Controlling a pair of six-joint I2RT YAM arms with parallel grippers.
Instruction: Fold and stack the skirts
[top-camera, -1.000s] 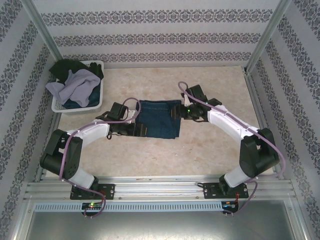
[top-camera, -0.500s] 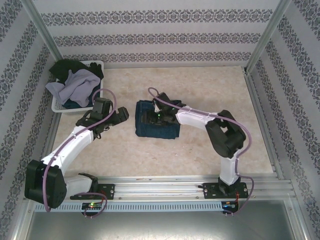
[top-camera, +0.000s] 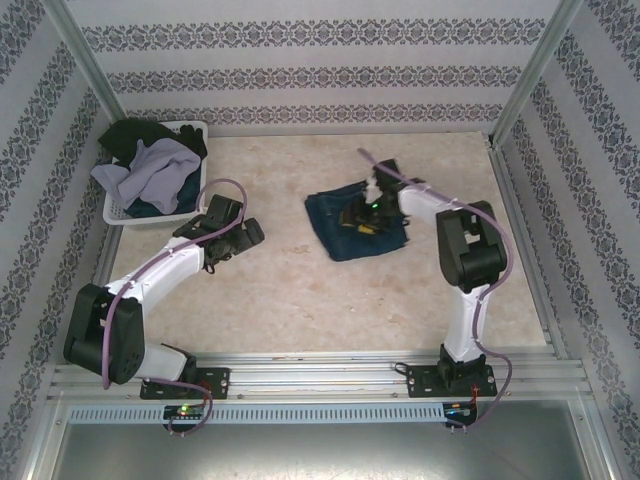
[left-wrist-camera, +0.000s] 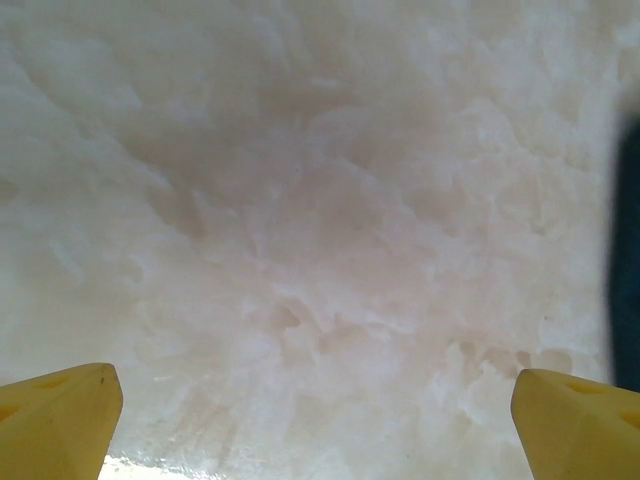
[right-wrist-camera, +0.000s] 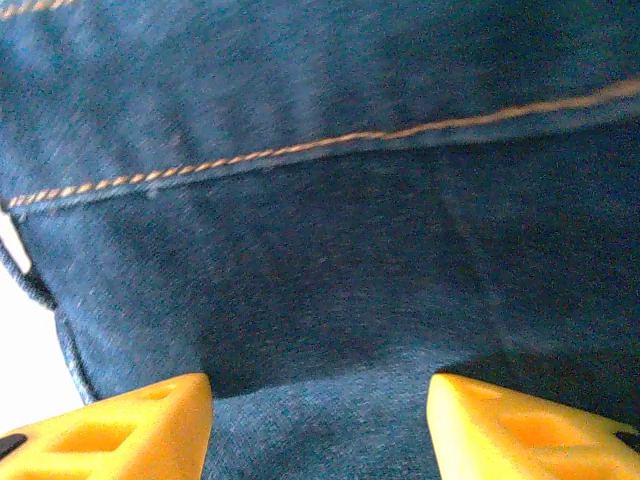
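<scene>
A dark blue denim skirt (top-camera: 338, 238), folded to a rough rectangle and lying askew, sits right of the table's middle. My right gripper (top-camera: 366, 214) is down on it; in the right wrist view its yellow fingers (right-wrist-camera: 130, 425) flank a raised fold of the denim (right-wrist-camera: 320, 200), part open. My left gripper (top-camera: 243, 236) hovers open over bare table to the skirt's left, with nothing between its fingertips (left-wrist-camera: 70, 410). A pale lavender-grey skirt (top-camera: 150, 165), a black one (top-camera: 130, 135) and a bit of blue denim (top-camera: 152, 208) are piled in the basket.
The white lattice basket (top-camera: 196, 190) stands at the back left against the wall. Metal posts and patterned walls close in the table (top-camera: 300, 300) on three sides. A dark blurred strip (left-wrist-camera: 628, 260) shows at the right edge of the left wrist view.
The right gripper has dragged the folded denim skirt to the right and turned it askew. The left gripper opened wider and drew back left.
</scene>
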